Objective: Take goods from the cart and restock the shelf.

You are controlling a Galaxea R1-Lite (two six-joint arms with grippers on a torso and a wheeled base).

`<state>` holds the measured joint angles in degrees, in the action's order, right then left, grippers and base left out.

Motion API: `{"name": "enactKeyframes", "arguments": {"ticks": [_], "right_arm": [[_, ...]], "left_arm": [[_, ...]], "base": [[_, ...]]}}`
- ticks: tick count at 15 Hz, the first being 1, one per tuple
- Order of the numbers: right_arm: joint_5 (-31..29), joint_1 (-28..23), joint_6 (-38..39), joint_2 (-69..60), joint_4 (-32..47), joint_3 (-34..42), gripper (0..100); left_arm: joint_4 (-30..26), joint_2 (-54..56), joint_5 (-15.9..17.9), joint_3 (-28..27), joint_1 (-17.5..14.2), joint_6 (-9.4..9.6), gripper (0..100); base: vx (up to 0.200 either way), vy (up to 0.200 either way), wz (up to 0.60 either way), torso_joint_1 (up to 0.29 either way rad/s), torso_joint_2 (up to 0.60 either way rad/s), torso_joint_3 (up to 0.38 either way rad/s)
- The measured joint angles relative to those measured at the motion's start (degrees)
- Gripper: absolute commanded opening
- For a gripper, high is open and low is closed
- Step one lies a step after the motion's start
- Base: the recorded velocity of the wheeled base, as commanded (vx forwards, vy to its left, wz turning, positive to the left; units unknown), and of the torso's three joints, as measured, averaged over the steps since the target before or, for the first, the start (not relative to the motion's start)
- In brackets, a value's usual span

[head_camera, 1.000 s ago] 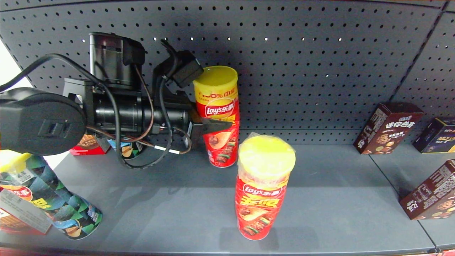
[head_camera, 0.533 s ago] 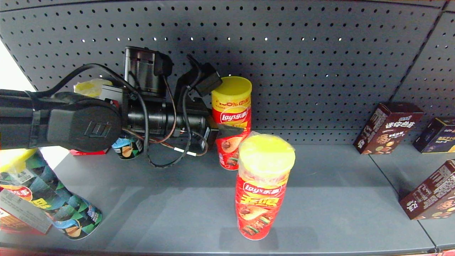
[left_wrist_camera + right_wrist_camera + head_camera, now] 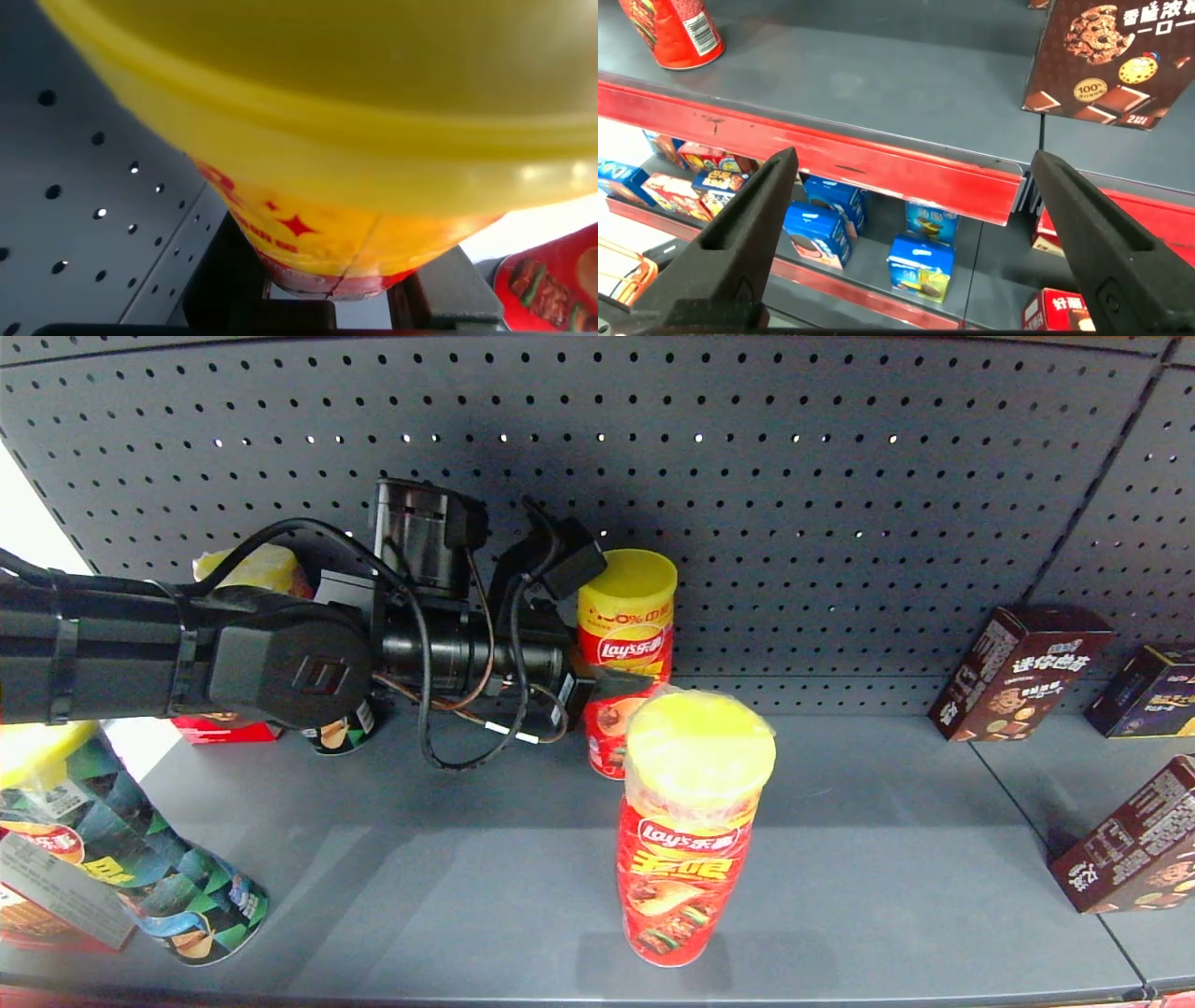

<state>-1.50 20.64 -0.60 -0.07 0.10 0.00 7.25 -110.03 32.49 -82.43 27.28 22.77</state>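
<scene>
The left jaws gripped the chip can [image 3: 627, 621] mid-body, long axis upright, at the shelf's [image 3: 887, 859] back behind 1 standing can [image 3: 695, 831].

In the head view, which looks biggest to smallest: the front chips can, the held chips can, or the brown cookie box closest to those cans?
1. front chips can: largest, but nearest the camera.
2-3. held chips can and brown cookie box: about alike; the can is partly hidden, so no ranking.
</scene>
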Motion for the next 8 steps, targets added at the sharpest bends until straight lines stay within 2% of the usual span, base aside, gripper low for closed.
{"name": "enactKeyframes", "arguments": {"ticks": [8], "right_arm": [[0.0, 0.0, 0.0, 0.0, 0.0, 0.0, 100]], "left_arm": [[0.3, -2.5, 0.0, -1.6, 0.6, 0.16, 0]], "base": [[0.0, 0.0, 0.0, 0.0, 0.0, 0.0]]}}
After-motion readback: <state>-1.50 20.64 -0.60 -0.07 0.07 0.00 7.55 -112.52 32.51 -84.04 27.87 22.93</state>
